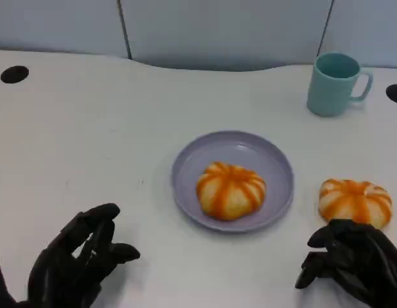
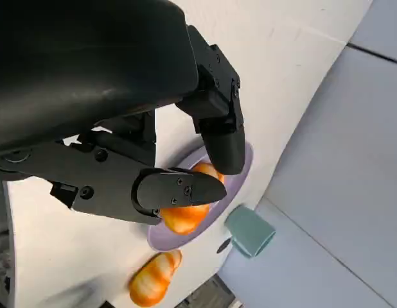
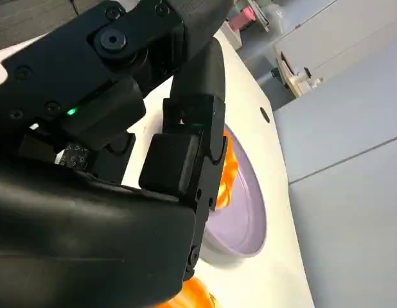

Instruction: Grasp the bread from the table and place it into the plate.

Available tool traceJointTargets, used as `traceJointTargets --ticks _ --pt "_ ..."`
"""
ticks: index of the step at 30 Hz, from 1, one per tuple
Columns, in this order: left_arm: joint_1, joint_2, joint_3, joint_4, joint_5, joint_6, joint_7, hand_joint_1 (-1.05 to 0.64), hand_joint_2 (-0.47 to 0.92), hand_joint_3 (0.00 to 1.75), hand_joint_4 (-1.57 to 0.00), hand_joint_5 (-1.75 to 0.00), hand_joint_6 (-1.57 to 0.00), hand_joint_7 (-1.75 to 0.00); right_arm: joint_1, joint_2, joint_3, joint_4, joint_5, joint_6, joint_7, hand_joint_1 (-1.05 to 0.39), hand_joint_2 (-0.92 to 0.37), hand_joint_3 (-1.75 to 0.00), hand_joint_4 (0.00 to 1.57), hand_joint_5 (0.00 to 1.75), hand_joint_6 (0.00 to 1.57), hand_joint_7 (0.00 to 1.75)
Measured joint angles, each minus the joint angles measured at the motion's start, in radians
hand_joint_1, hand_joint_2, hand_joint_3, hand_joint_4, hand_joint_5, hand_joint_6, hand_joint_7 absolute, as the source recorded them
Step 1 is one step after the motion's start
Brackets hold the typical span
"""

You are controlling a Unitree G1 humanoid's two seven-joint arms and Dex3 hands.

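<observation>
Two round orange-striped breads are in view. One bread (image 1: 230, 190) lies in the lavender plate (image 1: 185, 160) at the table's middle; the other bread (image 1: 356, 201) lies on the bare table to the plate's right. My right hand (image 1: 352, 263) hovers just in front of that second bread, fingers loosely bent and holding nothing. My left hand (image 1: 79, 260) hovers at the near left, fingers apart and empty. The left wrist view shows the plate (image 2: 234, 192), its bread (image 2: 182, 217) and the loose bread (image 2: 153, 279). The right wrist view shows the plate (image 3: 247, 205) past my fingers (image 3: 185, 160).
A teal mug (image 1: 333, 83) stands at the back right, also seen as the mug (image 2: 250, 232) beyond the plate. Black round holes (image 1: 14, 74) sit at the table's far corners. A grey partition wall runs behind the table.
</observation>
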Motion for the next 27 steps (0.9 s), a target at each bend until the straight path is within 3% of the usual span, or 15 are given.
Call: traceJointTargets --ticks 9,27 --pt "-0.009 -0.029 -0.009 0.023 0.019 -0.050 0.010 -0.42 0.92 0.33 -0.57 -1.49 -0.50 -1.08 -0.038 -0.020 -0.029 0.095 0.004 -0.040 0.054 -0.93 -0.68 -0.01 1.44 0.66 1.45 0.43" --pt "-0.037 -0.025 0.000 0.072 0.037 -0.093 0.010 -0.40 0.92 0.30 -0.60 -1.47 -0.55 -1.05 -0.054 -0.018 -0.036 0.122 0.002 -0.058 0.058 -0.96 -0.69 -0.01 1.43 0.65 1.45 0.39"
